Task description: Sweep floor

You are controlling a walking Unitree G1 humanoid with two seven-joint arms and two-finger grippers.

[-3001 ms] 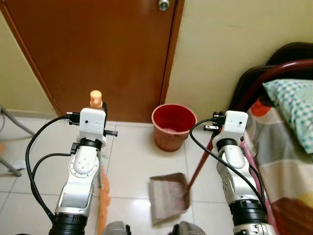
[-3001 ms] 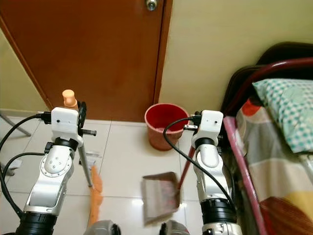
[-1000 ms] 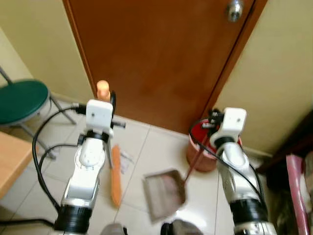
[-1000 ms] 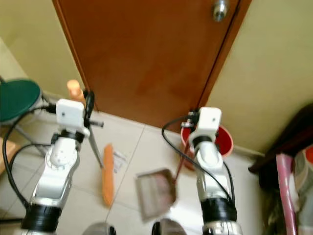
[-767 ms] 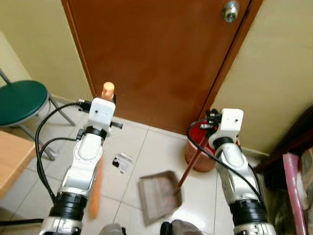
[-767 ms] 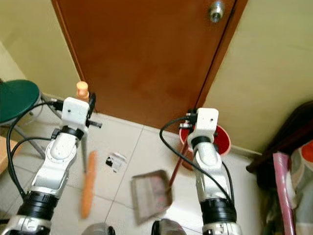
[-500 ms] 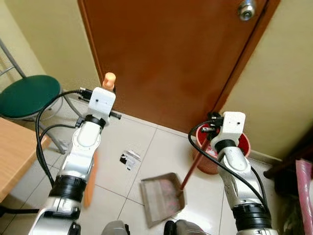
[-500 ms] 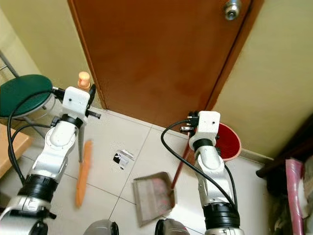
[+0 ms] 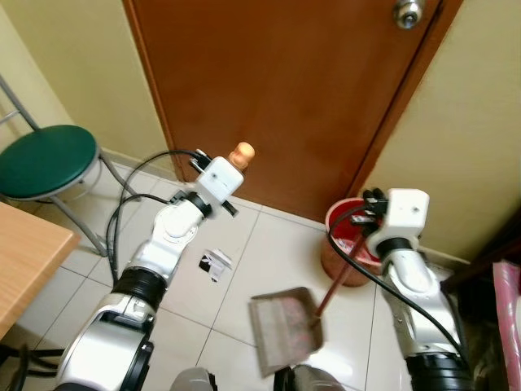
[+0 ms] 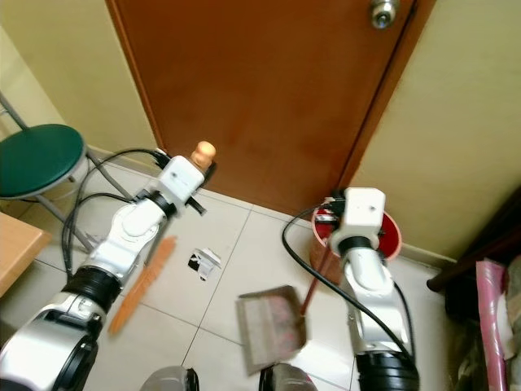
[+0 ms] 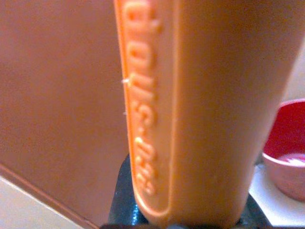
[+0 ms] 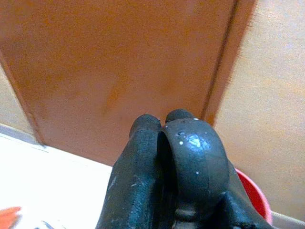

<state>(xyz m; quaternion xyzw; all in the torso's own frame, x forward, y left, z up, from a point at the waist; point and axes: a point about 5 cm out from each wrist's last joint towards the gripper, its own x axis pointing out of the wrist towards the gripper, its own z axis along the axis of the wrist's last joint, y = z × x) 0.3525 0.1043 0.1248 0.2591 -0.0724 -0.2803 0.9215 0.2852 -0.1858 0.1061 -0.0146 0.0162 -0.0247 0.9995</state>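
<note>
Nearest your robot, the dustpan lies on the white tiled floor between the two arms, its red handle slanting up to the right end effector, whose black fingers are pressed tightly together in the right wrist view; whether they actually clamp the handle you cannot tell from these frames. To the robot's left, the orange broom head lies slanted on the tiles beside the left arm, and the broom's orange handle stands up through the left end effector, which is closed around it, the rounded tip showing just above the wrist. A small scrap of litter lies on the floor between the broom head and the dustpan, apart from both. A corner of a wooden worktop enters at the left edge, with a green-seated stool beyond it. Farther back, a red bucket stands on the floor just behind the right arm, close to the brown door and the yellow wall.
</note>
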